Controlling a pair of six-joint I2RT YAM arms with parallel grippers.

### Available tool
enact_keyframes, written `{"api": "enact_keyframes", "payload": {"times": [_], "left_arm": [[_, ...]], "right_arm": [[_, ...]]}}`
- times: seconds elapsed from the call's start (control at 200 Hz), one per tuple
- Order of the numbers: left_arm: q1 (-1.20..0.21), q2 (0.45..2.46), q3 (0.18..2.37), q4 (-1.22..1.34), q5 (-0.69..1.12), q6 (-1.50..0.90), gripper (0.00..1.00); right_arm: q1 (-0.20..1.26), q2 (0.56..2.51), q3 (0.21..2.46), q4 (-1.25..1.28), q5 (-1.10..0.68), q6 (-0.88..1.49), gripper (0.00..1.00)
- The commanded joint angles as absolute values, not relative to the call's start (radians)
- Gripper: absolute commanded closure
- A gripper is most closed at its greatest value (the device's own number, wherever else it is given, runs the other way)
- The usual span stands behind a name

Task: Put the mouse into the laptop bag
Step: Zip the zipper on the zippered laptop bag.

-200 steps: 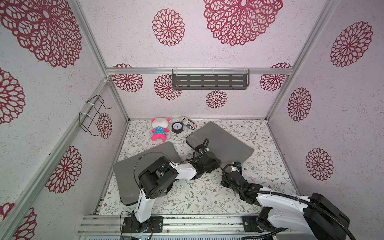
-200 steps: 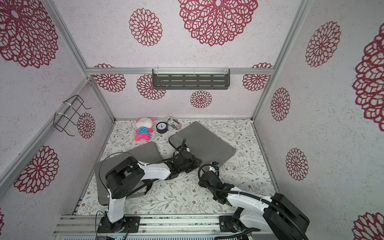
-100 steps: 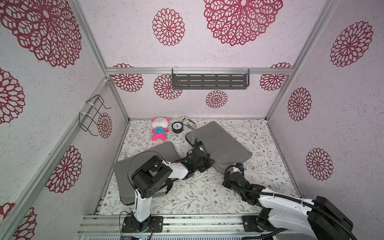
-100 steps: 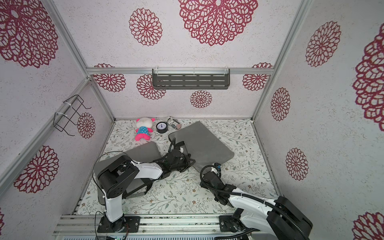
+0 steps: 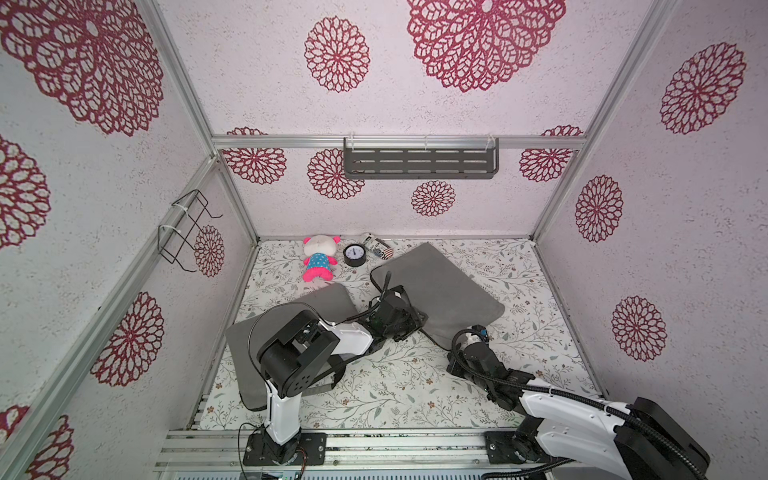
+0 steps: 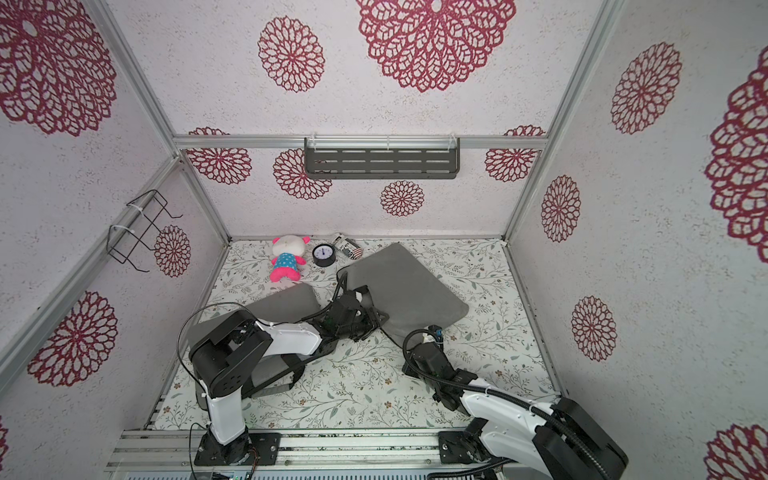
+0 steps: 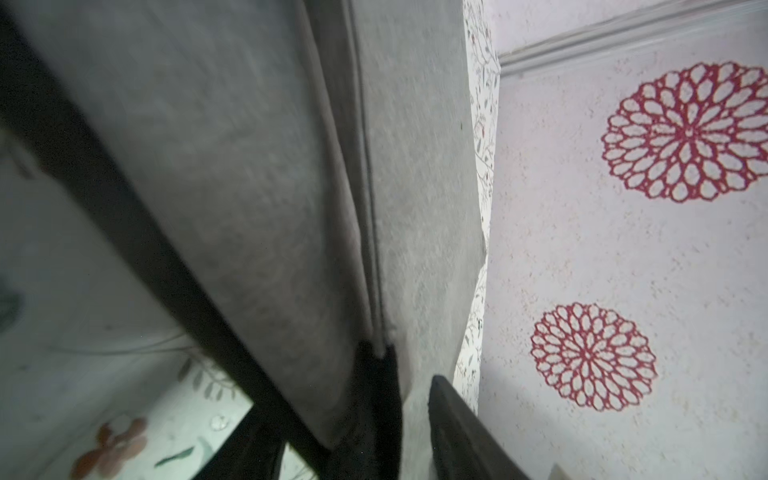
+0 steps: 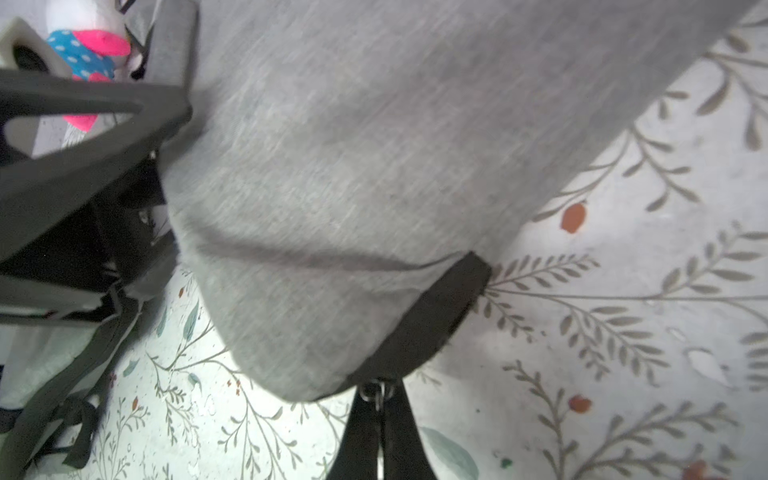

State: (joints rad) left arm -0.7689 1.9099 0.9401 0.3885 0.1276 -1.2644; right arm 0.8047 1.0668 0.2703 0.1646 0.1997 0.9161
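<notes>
Mouse not visible in any view; laptop bag point(image 5: 440, 291) lies mid-surface; right gripper point(image 8: 377, 401) clenched on its metal ring point(image 8: 376, 390); left gripper point(image 7: 405, 368) parted astride the bag's edge; risk: the unheld flap may sag, shutting the opening.

the left arm point(image 5: 349, 338) and the right arm point(image 5: 569, 415) share one build: smooth white shells between chunky black joint housings, each on a flat black base plate point(image 5: 284, 451). a ribbed black cable point(image 5: 642, 426) runs along the right arm, with a small blue plug point(image 5: 482, 332) near its wrist. a thin black cable point(image 5: 291, 303) loops over the left arm. the fingers point(image 8: 359, 436) are black and tapered.
</notes>
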Motion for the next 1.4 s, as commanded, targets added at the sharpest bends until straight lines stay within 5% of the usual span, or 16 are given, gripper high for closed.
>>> {"api": "enact_keyframes", "payload": {"times": [0.0, 0.385, 0.776, 1.116, 1.396], "left_arm": [[-0.821, 1.855, 0.931, 0.35, 0.05, -1.258, 0.37], [-0.972, 1.917, 0.949, 0.402, -0.013, -1.322, 0.36], [-0.959, 1.881, 0.901, 0.391, -0.07, -1.315, 0.98], [-0.929, 1.848, 0.853, 0.42, -0.049, -1.312, 1.0], [-0.914, 1.806, 0.828, 0.422, -0.039, -1.3, 1.0]], "right_arm": [[0.85, 1.1, 0.336, 0.223, 0.234, 0.871, 1.0], [0.931, 1.16, 0.376, 0.288, 0.265, 0.869, 1.0], [0.902, 1.093, 0.339, 0.088, 0.399, 0.961, 1.0], [0.617, 0.968, 0.22, -0.066, 0.323, 0.97, 1.0], [0.561, 1.058, 0.247, 0.032, 0.228, 0.886, 1.0]]}}
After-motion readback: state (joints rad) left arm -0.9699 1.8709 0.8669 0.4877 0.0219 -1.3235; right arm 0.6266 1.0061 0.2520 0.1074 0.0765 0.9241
